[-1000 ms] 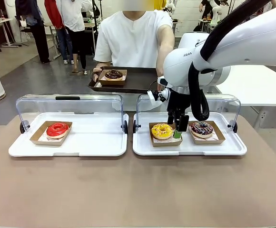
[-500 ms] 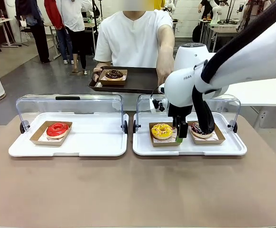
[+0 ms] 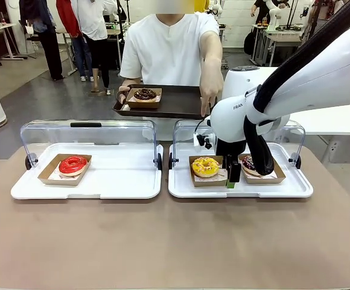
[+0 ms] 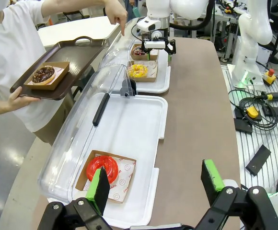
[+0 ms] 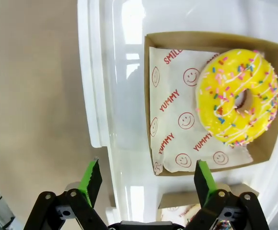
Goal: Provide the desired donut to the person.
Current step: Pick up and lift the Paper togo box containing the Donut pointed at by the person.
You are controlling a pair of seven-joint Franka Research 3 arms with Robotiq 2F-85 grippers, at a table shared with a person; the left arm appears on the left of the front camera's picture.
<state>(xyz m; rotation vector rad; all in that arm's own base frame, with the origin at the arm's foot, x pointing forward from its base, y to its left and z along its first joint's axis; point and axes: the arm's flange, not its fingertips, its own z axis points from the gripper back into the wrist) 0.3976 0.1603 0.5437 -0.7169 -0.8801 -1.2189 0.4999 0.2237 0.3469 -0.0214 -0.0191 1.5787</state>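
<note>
Saw the right gripper [image 3: 231, 180] lower than a second before, and a little more to the right. Found it close over the big white plastic tray on the right [image 3: 299, 186], near that tray's front edge, in the gap between two brown card boxes. Jaws wide, holding nothing.

Saw the person's hand [image 3: 209, 99] out in the open now, pointing down toward that same tray. Could not tell which donut the finger meant. Guessed the round yellow donut with sprinkles [image 3: 205, 166], going by the gripper just beside its box. Nothing picked up yet, so most of the job left to do.

Nearest, found the left gripper [image 4: 156, 184] up over the left end of the long tan table [image 3: 175, 241], jaws wide too, nothing in them.

Next, found the big white plastic tray on the left [image 3: 120, 181] with its clear lid [image 3: 90, 136] up. Counted one shiny red donut [image 3: 72, 164] inside, in a card box by the front left corner.

Found the right tray's lid up as well. Counted two boxes inside: the yellow donut toward the left edge, and a dark chocolate donut with coloured sprinkles [image 3: 248, 163] toward the right edge, partly behind the arm's black cable.

Farthest, past the table's far edge, saw the dark brown flat serving tray [image 3: 175, 103] in the person's other hand, with a chocolate donut [image 3: 144, 94] in a card box at its left end.
</note>
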